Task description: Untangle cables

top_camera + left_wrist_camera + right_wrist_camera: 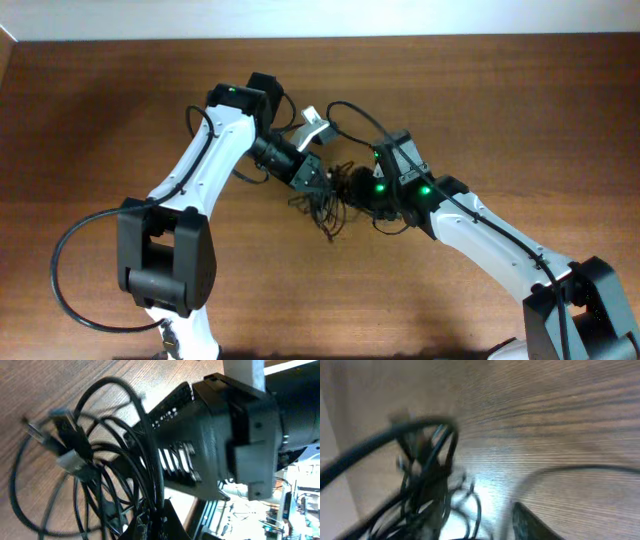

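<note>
The cables hang as one knotted bundle above the wooden table, near its middle and directly between the two end effectors. The left gripper stands at the bundle's left edge and the right gripper at its right edge. From overhead both overlap the tangle, and loose loops spill toward the near side below them. In the left wrist view several strands converge into the left gripper's fingertips at the bottom edge, and those jaws are clenched on the cables. A silvery plug shows among the loops to the left. The right arm's black housing fills the right half of that view, just beside the strands. The right gripper is partly open. The right wrist view is badly blurred, and only one dark finger shows, cut off at the bottom edge, with the bundle up and to its left. Whether any strand sits between those jaws is not determinable. Overhead, the gripper bodies cover much of the tangle, so single cords cannot be separated or counted.
</note>
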Action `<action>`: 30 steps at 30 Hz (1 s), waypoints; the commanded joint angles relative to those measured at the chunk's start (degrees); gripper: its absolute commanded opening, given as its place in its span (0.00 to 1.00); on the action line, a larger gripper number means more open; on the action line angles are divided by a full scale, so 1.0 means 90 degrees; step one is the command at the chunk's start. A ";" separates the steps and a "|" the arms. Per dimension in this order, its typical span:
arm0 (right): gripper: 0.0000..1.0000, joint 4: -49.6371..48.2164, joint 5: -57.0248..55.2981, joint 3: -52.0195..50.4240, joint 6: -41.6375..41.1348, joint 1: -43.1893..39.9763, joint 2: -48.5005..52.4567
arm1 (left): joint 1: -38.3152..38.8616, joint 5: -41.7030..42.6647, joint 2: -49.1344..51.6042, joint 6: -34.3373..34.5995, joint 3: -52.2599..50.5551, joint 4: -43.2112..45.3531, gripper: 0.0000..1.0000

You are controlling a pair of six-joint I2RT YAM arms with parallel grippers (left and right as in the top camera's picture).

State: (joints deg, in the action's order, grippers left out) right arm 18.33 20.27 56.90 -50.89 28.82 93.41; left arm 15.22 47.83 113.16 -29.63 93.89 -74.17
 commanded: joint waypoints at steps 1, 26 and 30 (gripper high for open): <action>0.56 0.0039 0.0580 -0.0010 0.1365 0.0039 -0.0389 | 0.0000 0.0211 -0.0046 -0.0697 0.0134 -0.0024 0.00; 0.77 0.2951 0.1370 -0.0002 0.6006 -0.2783 -0.2506 | 0.0352 -0.0136 -0.0046 -0.7223 0.0131 -0.1280 0.00; 0.63 0.3186 0.1467 -0.0002 0.6195 -0.2781 -0.2426 | 0.0760 -0.1163 -0.0046 -0.7723 0.0046 -0.1513 0.00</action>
State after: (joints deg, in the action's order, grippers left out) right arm 46.30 31.77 56.77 1.98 4.03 71.50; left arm 19.64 43.22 113.16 -93.08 94.30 -87.53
